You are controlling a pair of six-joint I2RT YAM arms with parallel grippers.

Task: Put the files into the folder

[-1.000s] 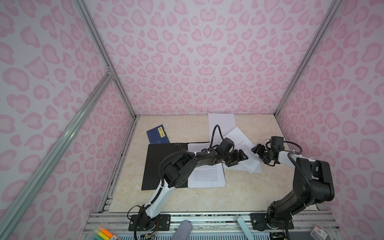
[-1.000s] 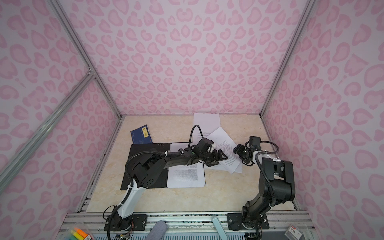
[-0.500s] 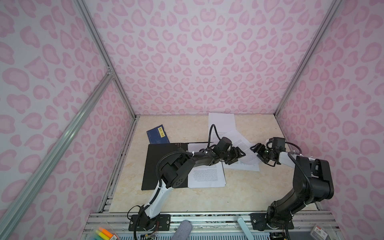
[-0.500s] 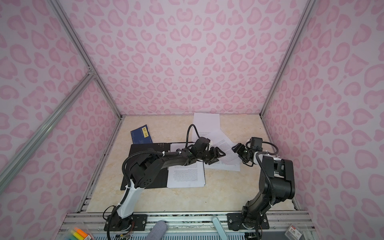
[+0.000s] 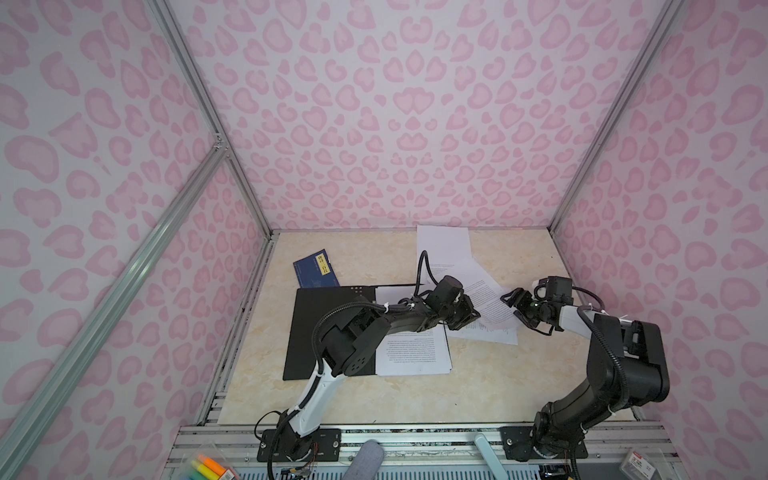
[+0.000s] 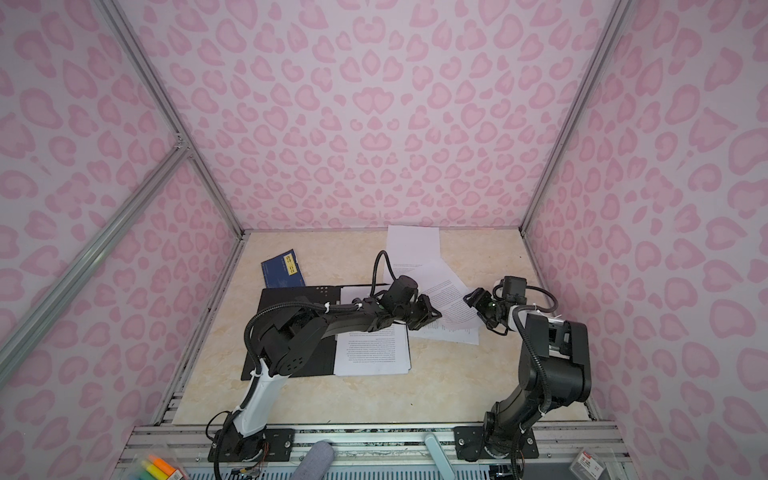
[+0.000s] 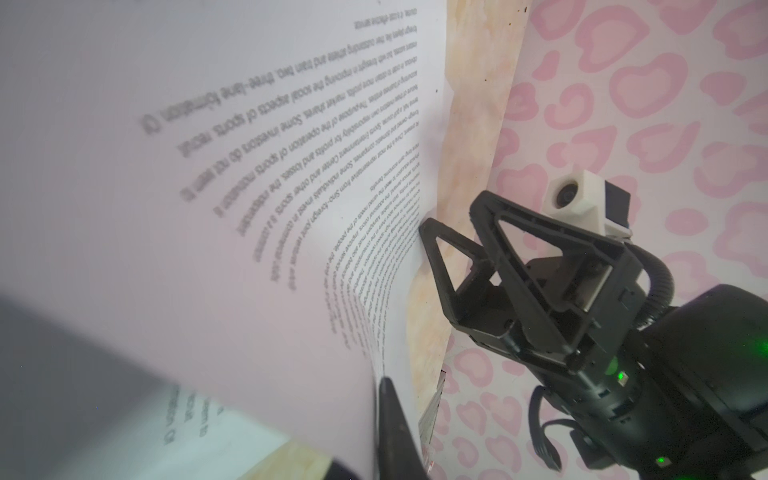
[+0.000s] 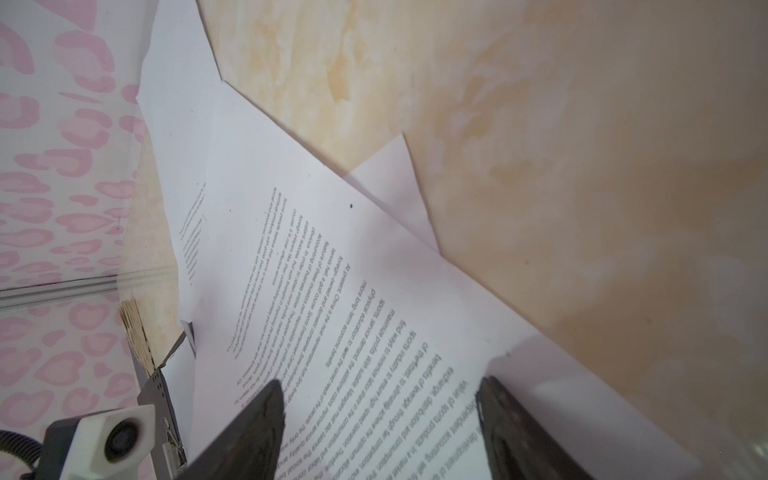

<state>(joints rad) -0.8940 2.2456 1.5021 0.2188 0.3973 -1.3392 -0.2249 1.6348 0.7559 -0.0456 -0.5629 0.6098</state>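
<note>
With the left gripper [image 5: 471,316] pinched shut on the curled-up edge of the top sheet [image 5: 490,299], and the right gripper [image 5: 513,303] spread open at that sheet's opposite edge, touching or not hard to tell. Risks a tear or crease if dragged toward the folder [image 5: 316,324] while pinned on the right, or pulling along the other files [image 5: 486,334] overlapped beneath, between the desk [image 5: 415,399] centre and its far edge. Could also slip from so thin a bite, or land askew on the stack [image 5: 411,353] already in the folder, open near the desk's left edge.
</note>
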